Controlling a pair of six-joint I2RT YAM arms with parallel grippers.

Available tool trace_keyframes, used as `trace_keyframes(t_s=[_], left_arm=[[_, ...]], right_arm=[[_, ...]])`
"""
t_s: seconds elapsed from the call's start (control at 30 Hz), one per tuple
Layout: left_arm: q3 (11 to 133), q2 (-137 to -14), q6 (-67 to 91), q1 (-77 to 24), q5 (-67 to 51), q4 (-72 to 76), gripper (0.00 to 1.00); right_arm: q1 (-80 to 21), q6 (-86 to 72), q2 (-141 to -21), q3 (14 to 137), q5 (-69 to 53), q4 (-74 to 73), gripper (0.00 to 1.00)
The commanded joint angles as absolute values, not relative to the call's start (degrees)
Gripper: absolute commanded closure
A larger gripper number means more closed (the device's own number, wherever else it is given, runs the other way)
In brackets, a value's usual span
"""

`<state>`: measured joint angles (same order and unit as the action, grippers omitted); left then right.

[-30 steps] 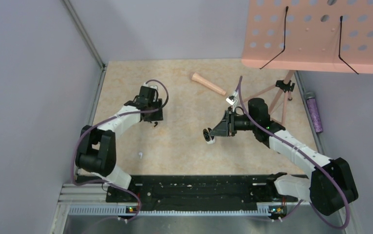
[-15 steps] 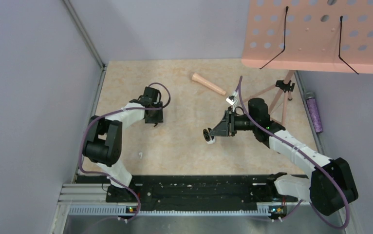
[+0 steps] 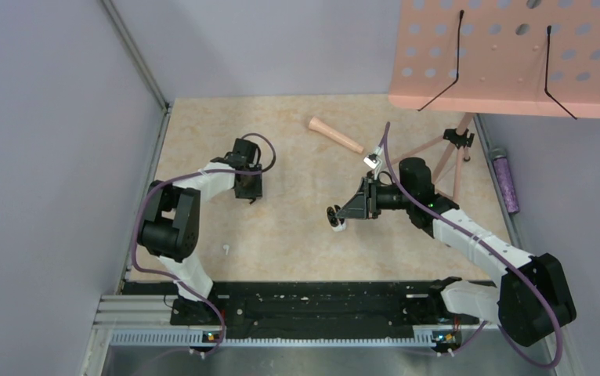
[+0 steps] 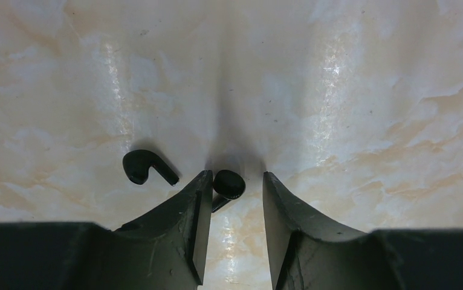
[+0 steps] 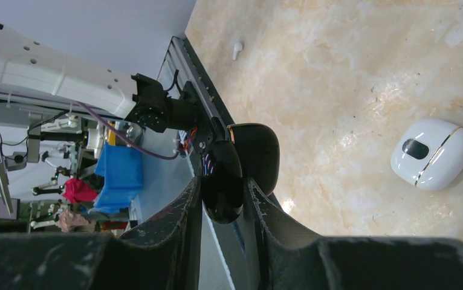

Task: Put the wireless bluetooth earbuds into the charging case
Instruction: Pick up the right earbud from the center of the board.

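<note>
Parted a little at the left claw [image 4: 236,176], low over the table [image 4: 338,90], with one black earbud [image 4: 229,184] lying between the fingers and a second earbud [image 4: 141,166] just outside the left-hand one — clamped at the right claw [image 5: 223,181] on a glossy black case [image 5: 256,151], near a white case [image 5: 433,154].

white shells cover the left arm [image 3: 173,227] and the right arm [image 3: 473,239], with bulky black joints between. a purple cable [image 3: 384,147] runs along each (looping loose at the wrist). the pincer fingers [image 4: 181,235] are matte black, wedge-shaped, scuffed.
</note>
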<state>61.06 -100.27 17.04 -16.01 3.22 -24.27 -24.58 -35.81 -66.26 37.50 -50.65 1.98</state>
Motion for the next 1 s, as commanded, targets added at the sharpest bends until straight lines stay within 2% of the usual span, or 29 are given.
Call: trace_keyframes(t_s=[0.0, 0.2, 0.6, 0.97], left_arm=[[61.4, -99.8, 17.5, -16.1, 1.8, -24.8, 0.60], [61.3, -99.2, 18.2, -16.1, 1.2, -25.5, 0.63], [60.7, -97.8, 22.9, -16.7, -4.6, -25.3, 0.61], [62.3, -99.2, 22.9, -16.7, -1.0, -27.5, 0.64]], right_arm=[[-24.3, -35.6, -65.0, 37.6, -50.5, 3.4, 1.00], [-24.3, -35.7, -65.4, 37.7, -50.5, 3.6, 1.00], [-24.3, -36.2, -65.7, 37.3, -50.5, 4.2, 1.00], [-24.3, -36.2, -65.4, 37.1, -50.4, 4.1, 1.00]])
